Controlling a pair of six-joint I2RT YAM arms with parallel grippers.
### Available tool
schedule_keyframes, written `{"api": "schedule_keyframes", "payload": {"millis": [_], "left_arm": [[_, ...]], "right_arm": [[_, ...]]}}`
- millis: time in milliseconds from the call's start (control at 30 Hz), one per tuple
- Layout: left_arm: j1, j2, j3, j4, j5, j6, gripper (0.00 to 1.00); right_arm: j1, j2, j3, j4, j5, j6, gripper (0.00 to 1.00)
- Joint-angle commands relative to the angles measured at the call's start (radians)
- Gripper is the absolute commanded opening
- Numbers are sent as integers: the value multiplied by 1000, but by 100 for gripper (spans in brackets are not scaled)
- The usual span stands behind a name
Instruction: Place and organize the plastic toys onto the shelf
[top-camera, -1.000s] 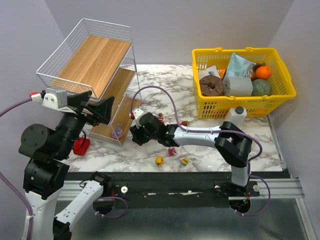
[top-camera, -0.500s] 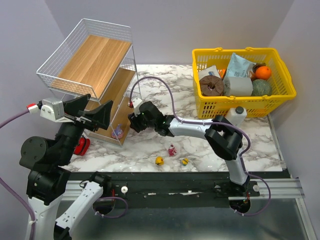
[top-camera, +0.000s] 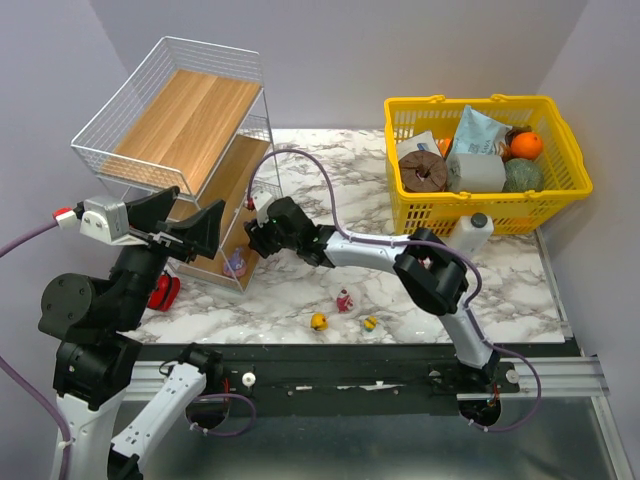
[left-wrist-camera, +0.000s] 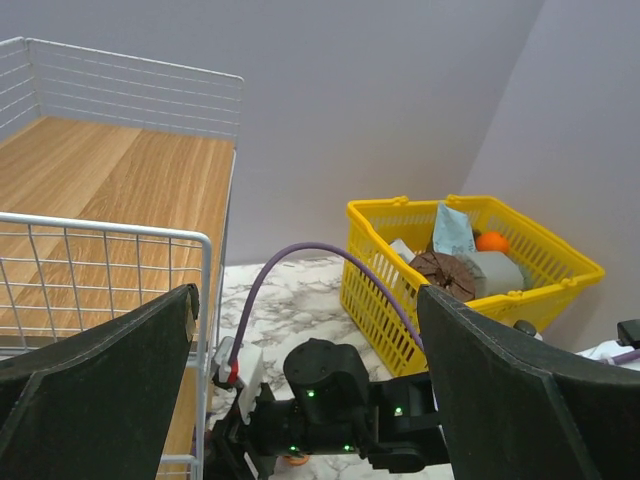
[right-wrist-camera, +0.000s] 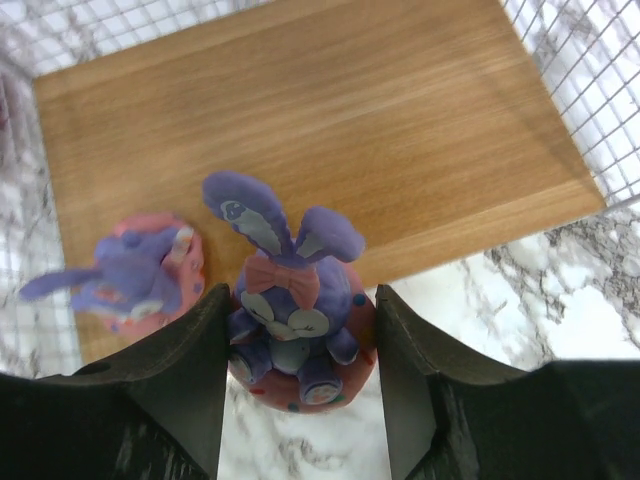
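Note:
My right gripper (right-wrist-camera: 300, 335) is shut on a purple bunny toy (right-wrist-camera: 292, 285) with a pink bow and a pink round base. It holds the toy just in front of the shelf's lowest wooden board (right-wrist-camera: 330, 130). A second purple bunny (right-wrist-camera: 130, 275) lies on that board to the left. From above, the right gripper (top-camera: 258, 238) reaches the bottom tier of the white wire shelf (top-camera: 190, 120). A pink toy (top-camera: 344, 300) and two yellow ducks (top-camera: 319, 321) (top-camera: 370, 322) sit on the marble table. My left gripper (top-camera: 190, 228) hangs open and empty in front of the shelf.
A yellow basket (top-camera: 480, 190) of groceries stands at the back right, with a white bottle (top-camera: 468, 232) in front of it. A red case lies left of the shelf's foot, half behind my left arm. The right arm's purple cable (top-camera: 320, 185) loops over the table.
My right arm has stretched a little left and away, carrying the bunny closer to the shelf's bottom tier. The left gripper shifted slightly at first, then held still.

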Motion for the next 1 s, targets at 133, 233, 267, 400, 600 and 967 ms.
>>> {"api": "schedule_keyframes", "payload": {"millis": [133, 233, 267, 400, 600, 967], "left_arm": [[-1, -17, 0, 7, -53, 28, 99], [-1, -17, -2, 8, -56, 26, 99], [-1, -15, -2, 10, -54, 28, 99], [-1, -14, -6, 13, -60, 26, 99], [-3, -6, -17, 18, -68, 29, 99], [-1, -6, -22, 18, -82, 29, 99]], "right_arm": [[-21, 109, 138, -20, -75, -62, 1], [-25, 119, 149, -21, -76, -67, 2], [-25, 126, 150, -20, -75, -67, 2], [-27, 123, 85, 48, -76, -59, 4], [-27, 75, -67, 255, -63, -61, 5], [-25, 77, -104, 338, -61, -67, 7]]}}
